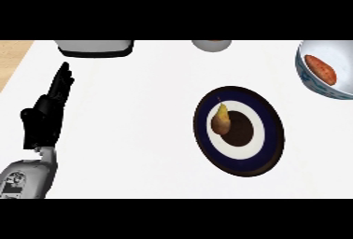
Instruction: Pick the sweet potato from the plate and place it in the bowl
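An orange-red sweet potato [321, 69] lies inside the white and blue bowl [308, 77] at the right edge of the head view. The dark blue and white plate [239, 130] sits in the middle of the counter with a brownish-yellow pear [221, 120] on its left part. My left hand [47, 111] stands open at the left, fingers pointing up, far from the plate and the bowl. My right hand does not show.
A grey and white appliance [95, 47] stands at the back left. A small grey round object [212, 45] sits at the back centre. The wooden edge [12, 56] shows at the far left.
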Action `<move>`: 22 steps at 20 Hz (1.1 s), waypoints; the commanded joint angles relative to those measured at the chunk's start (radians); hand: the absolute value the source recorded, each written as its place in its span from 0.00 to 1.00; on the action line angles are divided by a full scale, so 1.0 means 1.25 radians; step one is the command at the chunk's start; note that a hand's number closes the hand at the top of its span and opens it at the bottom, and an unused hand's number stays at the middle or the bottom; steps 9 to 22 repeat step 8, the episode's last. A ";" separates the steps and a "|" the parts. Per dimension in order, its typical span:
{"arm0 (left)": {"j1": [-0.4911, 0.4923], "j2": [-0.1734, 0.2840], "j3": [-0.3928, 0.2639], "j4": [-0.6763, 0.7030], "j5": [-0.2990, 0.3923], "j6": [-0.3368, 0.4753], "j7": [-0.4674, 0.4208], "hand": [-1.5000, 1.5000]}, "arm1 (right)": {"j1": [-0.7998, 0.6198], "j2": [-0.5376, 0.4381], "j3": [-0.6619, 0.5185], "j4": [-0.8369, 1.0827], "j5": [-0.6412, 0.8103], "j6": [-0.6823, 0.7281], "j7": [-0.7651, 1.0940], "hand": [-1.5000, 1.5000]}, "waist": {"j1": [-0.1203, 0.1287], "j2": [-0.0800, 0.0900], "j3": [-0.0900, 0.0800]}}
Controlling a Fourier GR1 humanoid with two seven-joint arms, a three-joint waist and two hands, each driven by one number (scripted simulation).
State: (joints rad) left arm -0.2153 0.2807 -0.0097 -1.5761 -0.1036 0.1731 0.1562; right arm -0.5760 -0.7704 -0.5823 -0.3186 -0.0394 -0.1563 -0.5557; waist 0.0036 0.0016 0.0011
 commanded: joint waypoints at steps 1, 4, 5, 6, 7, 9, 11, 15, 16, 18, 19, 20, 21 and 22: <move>0.002 -0.013 0.004 -0.028 -0.017 0.007 0.023 0.50 | 0.070 0.029 0.002 -0.047 -0.032 0.052 -0.038 0.00 | -0.003 -0.002 -0.001; -0.040 0.008 0.043 0.023 -0.004 -0.020 0.012 0.50 | 0.125 0.055 0.021 -0.165 -0.051 0.051 -0.002 0.00 | -0.013 -0.004 -0.002; -0.020 0.010 0.025 -0.064 -0.011 -0.023 0.092 0.50 | 0.141 0.080 0.016 -0.200 -0.067 0.035 0.006 0.00 | -0.011 -0.005 -0.002; 0.014 0.000 0.043 -0.058 0.005 -0.033 0.042 0.50 | 0.155 0.053 0.028 -0.233 -0.067 0.041 0.052 0.00 | -0.007 -0.004 -0.001; 0.015 -0.019 0.018 -0.057 -0.025 -0.011 0.039 0.50 | 0.197 0.086 0.033 -0.294 -0.079 0.038 0.068 0.00 | -0.011 -0.005 -0.002; 0.023 -0.026 0.024 -0.040 -0.024 -0.019 0.002 0.50 | 0.188 0.062 0.021 -0.250 -0.085 0.058 0.029 0.00 | -0.005 -0.002 -0.001; 0.023 -0.026 0.024 -0.040 -0.024 -0.019 0.002 0.50 | 0.188 0.062 0.021 -0.250 -0.085 0.058 0.029 0.00 | -0.005 -0.002 -0.001; 0.023 -0.026 0.024 -0.040 -0.024 -0.019 0.002 0.50 | 0.188 0.062 0.021 -0.250 -0.085 0.058 0.029 0.00 | -0.005 -0.002 -0.001; 0.023 -0.026 0.024 -0.040 -0.024 -0.019 0.002 0.50 | 0.188 0.062 0.021 -0.250 -0.085 0.058 0.029 0.00 | -0.005 -0.002 -0.001; 0.023 -0.026 0.024 -0.040 -0.024 -0.019 0.002 0.50 | 0.188 0.062 0.021 -0.250 -0.085 0.058 0.029 0.00 | -0.005 -0.002 -0.001; 0.023 -0.026 0.024 -0.040 -0.024 -0.019 0.002 0.50 | 0.188 0.062 0.021 -0.250 -0.085 0.058 0.029 0.00 | -0.005 -0.002 -0.001; 0.023 -0.026 0.024 -0.040 -0.024 -0.019 0.002 0.50 | 0.188 0.062 0.021 -0.250 -0.085 0.058 0.029 0.00 | -0.005 -0.002 -0.001; 0.023 -0.026 0.024 -0.040 -0.024 -0.019 0.002 0.50 | 0.188 0.062 0.021 -0.250 -0.085 0.058 0.029 0.00 | -0.005 -0.002 -0.001; 0.023 -0.026 0.024 -0.040 -0.024 -0.019 0.002 0.50 | 0.188 0.062 0.021 -0.250 -0.085 0.058 0.029 0.00 | -0.005 -0.002 -0.001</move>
